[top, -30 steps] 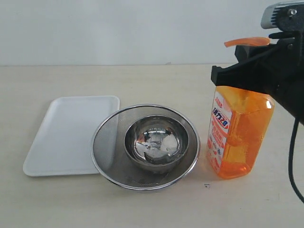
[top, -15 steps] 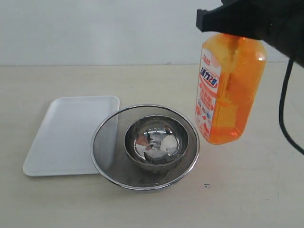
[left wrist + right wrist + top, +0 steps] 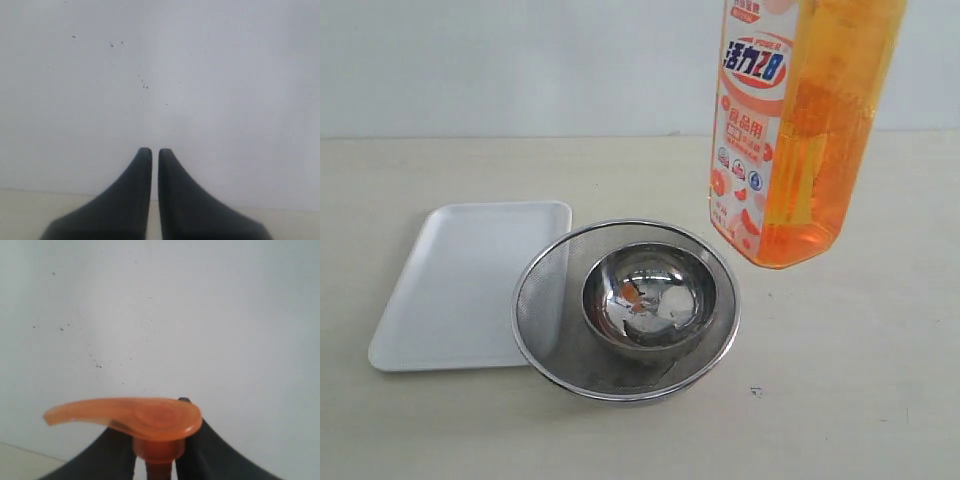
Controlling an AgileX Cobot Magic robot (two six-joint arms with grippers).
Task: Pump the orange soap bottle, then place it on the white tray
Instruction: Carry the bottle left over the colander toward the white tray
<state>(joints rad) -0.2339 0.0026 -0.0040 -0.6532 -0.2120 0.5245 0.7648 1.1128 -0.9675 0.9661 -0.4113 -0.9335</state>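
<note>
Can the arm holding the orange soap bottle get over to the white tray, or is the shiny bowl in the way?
Probably yes. The orange soap bottle seems to hang above the table, higher than the sieve and steel bowl by the white tray, whose top lies bare.

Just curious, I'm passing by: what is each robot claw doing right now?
Left gripper: closed, empty.
Right gripper: closed around the neck of the orange soap bottle.

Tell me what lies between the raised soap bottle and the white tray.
The steel mesh sieve holding a bowl lies between the orange soap bottle and the white tray, per the exterior view.
</note>
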